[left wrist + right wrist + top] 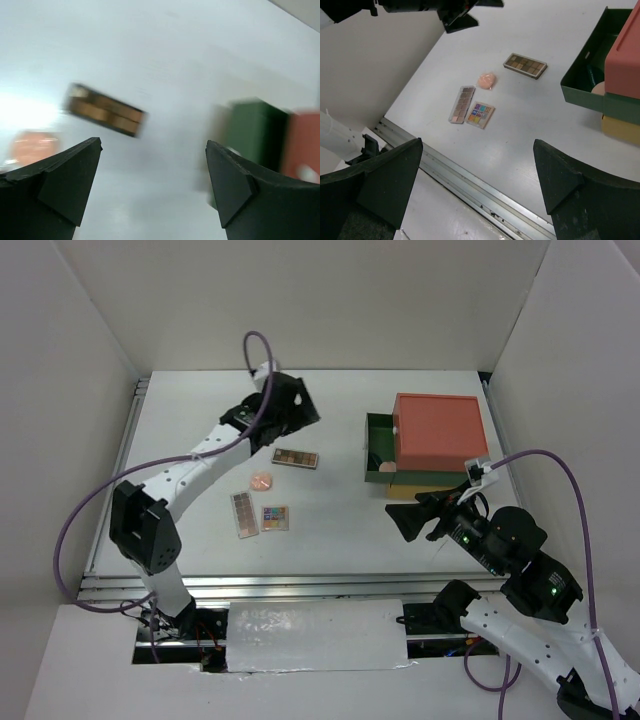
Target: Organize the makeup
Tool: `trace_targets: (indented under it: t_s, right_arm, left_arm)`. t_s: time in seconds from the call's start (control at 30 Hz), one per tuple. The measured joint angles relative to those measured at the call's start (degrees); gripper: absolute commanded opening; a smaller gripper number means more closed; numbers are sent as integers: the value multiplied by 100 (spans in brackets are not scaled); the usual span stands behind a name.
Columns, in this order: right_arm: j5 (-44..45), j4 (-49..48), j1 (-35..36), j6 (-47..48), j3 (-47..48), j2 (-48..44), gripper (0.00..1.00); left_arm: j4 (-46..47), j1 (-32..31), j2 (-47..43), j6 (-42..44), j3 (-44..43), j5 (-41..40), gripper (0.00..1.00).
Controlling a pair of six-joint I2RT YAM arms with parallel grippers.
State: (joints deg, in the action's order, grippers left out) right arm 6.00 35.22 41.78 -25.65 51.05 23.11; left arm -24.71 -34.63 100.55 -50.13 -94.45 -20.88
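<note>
- The left gripper [152, 145] stands wide open and holds nothing.
- The right gripper [477, 145] is wide open too, empty.
- A long eyeshadow palette [295, 457] lies on the table; the peach compact [261, 480] is at its 8 o'clock.
- The second long palette [244, 513] and the square multicoloured palette [275, 518] lie side by side, at 6 o'clock of the compact.

Left arm [190, 472]: white links, black joint housings. Left cable [60, 555], purple, loops at 9 o'clock in the top view. Right arm [500, 625]: same build, with green lights [465, 537] at 4 o'clock and a purple right cable [576, 490]. Left gripper [153, 144] and right gripper [477, 144]: matte black wedge fingers.
</note>
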Motion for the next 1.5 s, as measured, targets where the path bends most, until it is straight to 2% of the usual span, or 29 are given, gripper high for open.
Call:
trace_targets:
  t_s: [0.17,0.23,0.37,0.57,0.87,1.07,1.17,1.27,1.5]
  right_arm:
    - [-85,-44,0,0,-4,59,100]
    - [-111,-98,0,0,-13,125,100]
    - [-219,-225,0,0,-83,286,100]
    - [-280,-286,0,-2,-168,409,100]
    - [-334,-341,0,-2,-184,415,100]
    - [-334,-354,-2,-2,-190,415,100]
    - [-334,-356,0,-2,-190,415,100]
    - [-334,-354,0,-2,-190,415,100]
    - [-323,-354,0,-2,-190,415,100]
  left_arm:
    - [-531,1056,-214,-299,1139,-531,99]
    - [-647,1209,-205,-372,1534,-577,98]
    - [-789,1244,-111,-424,1963,-573,96]
    - [-479,1244,133,-420,2284,-391,90]
    - [-46,1244,579,-385,2398,-4,80]
    - [122,1244,654,-385,2398,105,59]
    - [225,1244,662,-378,2437,173,40]
    - [289,1244,654,-339,2459,227,31]
    - [310,1115,273,-168,2461,380,31]
